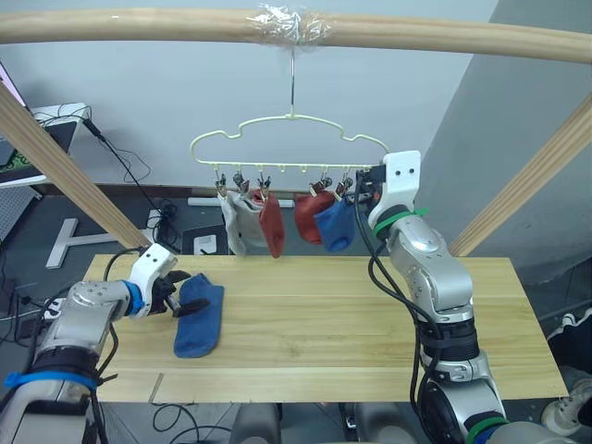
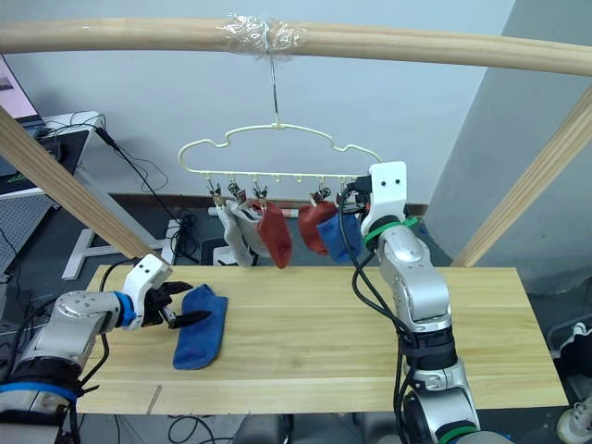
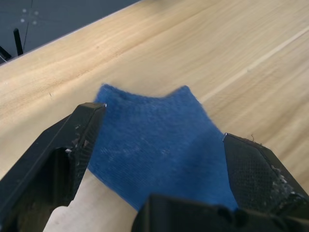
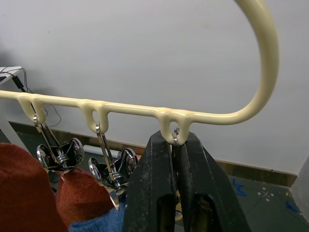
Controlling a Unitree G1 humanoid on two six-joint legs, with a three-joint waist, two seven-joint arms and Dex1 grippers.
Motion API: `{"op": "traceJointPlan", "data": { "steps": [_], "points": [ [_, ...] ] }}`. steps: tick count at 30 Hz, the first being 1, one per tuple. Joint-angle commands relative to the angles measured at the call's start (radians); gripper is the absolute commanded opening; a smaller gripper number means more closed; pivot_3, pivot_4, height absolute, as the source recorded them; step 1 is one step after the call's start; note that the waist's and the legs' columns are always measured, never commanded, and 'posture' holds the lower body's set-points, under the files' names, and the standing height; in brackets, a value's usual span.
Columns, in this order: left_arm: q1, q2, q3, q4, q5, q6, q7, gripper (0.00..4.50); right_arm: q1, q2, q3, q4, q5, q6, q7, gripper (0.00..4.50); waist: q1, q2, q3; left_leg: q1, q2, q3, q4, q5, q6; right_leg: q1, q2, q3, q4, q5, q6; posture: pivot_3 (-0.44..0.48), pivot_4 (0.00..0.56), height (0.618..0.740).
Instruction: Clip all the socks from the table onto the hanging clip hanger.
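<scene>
While hung socks (image 1: 277, 222) crowd the clip hanger (image 1: 289, 143), the right gripper (image 4: 176, 181) pinches its end clip.

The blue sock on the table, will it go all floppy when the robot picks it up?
Probably. The blue sock lies flat and limp on the table, and the hung socks droop from their clips, so it would likely dangle. It looks soft and light. The knit seems fuzzy, so the open left gripper should hold it without slipping.

No text, label, brand, number or sign could be read anywhere in the views. The socks, the wooden surfaces and the robot's casings carried no legible marking.
</scene>
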Motion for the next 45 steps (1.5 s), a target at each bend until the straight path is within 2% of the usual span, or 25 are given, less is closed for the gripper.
{"op": "traceJointPlan", "data": {
  "steps": [1,3,6,18,19,30,34,39,45],
  "points": [
    [-0.057,-0.029,-0.016,0.135,0.034,-0.024,0.001,4.49,-0.024,-0.002,0.011,-0.057,0.01,0.006,0.014,0.0,-0.001,0.0,0.0,0.0,0.0,0.0,0.0,0.0,0.0,0.0,0.0,0.0,0.0,0.0,0.0,0.019,0.233,0.705],
    [-0.072,-0.039,-0.024,0.172,0.045,-0.036,-0.011,4.49,-0.023,-0.005,0.01,-0.066,0.011,0.015,0.016,0.0,-0.004,-0.001,0.002,0.0,0.0,0.0,0.0,0.0,0.0,-0.001,0.0,0.0,0.0,0.0,0.0,0.006,0.242,0.705],
    [-0.055,-0.037,-0.061,0.198,0.08,-0.074,-0.049,3.92,-0.021,-0.008,0.01,-0.077,0.01,0.028,0.019,0.0,-0.006,-0.001,0.005,-0.001,0.0,0.0,0.0,0.0,0.0,-0.001,0.0,0.0,0.0,0.0,0.0,0.003,0.245,0.705],
    [-0.011,-0.075,-0.031,0.104,0.032,-0.033,-0.108,0.24,-0.019,0.002,0.013,-0.087,0.004,0.043,0.012,0.0,-0.008,0.0,0.005,0.0,0.0,0.0,0.0,0.0,0.0,-0.001,0.0,0.001,0.001,0.0,0.0,-0.009,0.24,0.705],
    [-0.009,-0.077,-0.029,0.096,0.029,-0.031,-0.112,0.04,-0.019,0.003,0.013,-0.086,0.003,0.043,0.012,0.0,-0.008,0.0,0.005,0.0,0.0,0.0,0.0,0.0,0.0,-0.001,0.0,0.001,0.001,0.0,0.0,-0.011,0.239,0.705],
    [-0.012,-0.124,0.013,0.038,-0.021,-0.005,-0.081,0.04,-0.013,0.003,0.012,-0.092,-0.002,0.042,0.005,0.0,-0.009,0.0,0.006,0.0,0.0,0.0,0.0,0.0,0.0,-0.001,0.0,0.001,0.001,0.0,0.0,-0.028,0.236,0.705],
    [-0.017,-0.145,0.059,0.017,-0.038,-0.035,0.003,0.04,-0.01,0.002,0.01,-0.097,-0.001,0.044,0.005,0.0,-0.009,-0.001,0.006,-0.001,0.0,0.0,0.0,0.0,0.0,-0.001,0.0,0.001,0.001,0.0,0.0,-0.028,0.236,0.705],
    [0.016,-0.119,0.047,-0.043,-0.004,-0.071,0.031,1.17,-0.012,0.003,0.012,-0.095,-0.001,0.043,0.004,0.0,-0.01,-0.001,0.006,-0.001,0.0,0.0,0.0,0.0,0.0,-0.001,0.0,0.001,0.0,0.0,0.0,-0.028,0.235,0.705],
    [0.101,-0.099,0.058,-0.197,-0.033,0.022,0.03,3.1,-0.007,0.003,0.012,-0.097,0.0,0.044,0.003,0.0,-0.011,0.0,0.007,-0.001,0.001,0.0,-0.001,0.0,0.0,-0.002,0.0,0.001,0.0,0.0,0.0,-0.028,0.235,0.705]
  ]
}}
